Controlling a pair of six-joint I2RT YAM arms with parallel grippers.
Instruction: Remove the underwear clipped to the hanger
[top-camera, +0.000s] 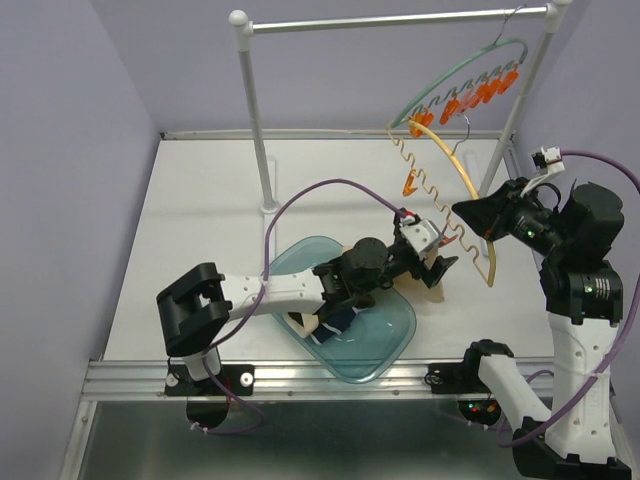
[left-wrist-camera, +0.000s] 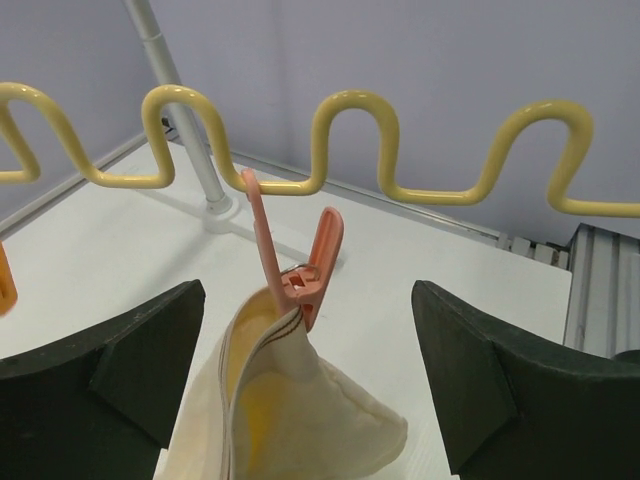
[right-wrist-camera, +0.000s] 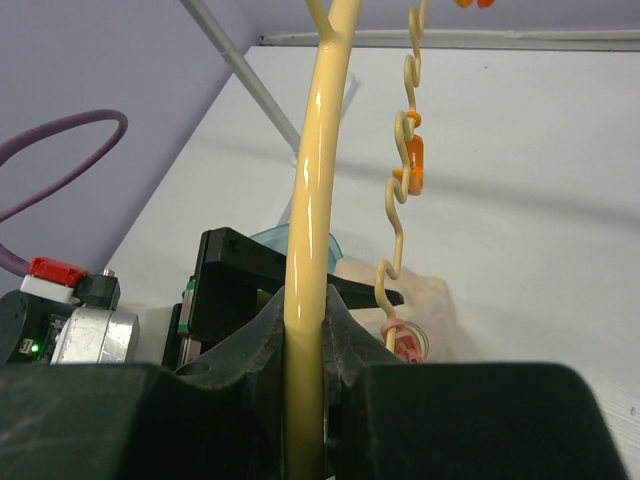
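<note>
Bench (top-camera: 200, 220): white, flat, with lavender walls (top-camera: 60, 150) on three sides. A white rail (top-camera: 400, 20) on poles stands at the far side. A green hanger (top-camera: 440, 72) with a row of orange clips (top-camera: 480, 95) hangs from the rail. A clear teal basin (top-camera: 395, 350) sits at the near edge.

Hidden or unclear: the left arm crosses the basin and covers most of its contents. A navy brief (top-camera: 335, 325) shows under the arm, with a cream edge beside it that is too covered to identify. The right wrist view is blocked low down by its own fingers.

Left hand (left-wrist-camera: 308, 360): wide open, one finger to each side of the beige garment (left-wrist-camera: 300, 410), with a gap on both sides. The garment hangs from a pink clip (left-wrist-camera: 300, 270) below the wavy bar of the yellow hanger (left-wrist-camera: 355, 100), over the bench beside the basin.

Right hand (right-wrist-camera: 305, 340): closed tight on the smooth bar of the yellow hanger, holding it tilted above the bench.
</note>
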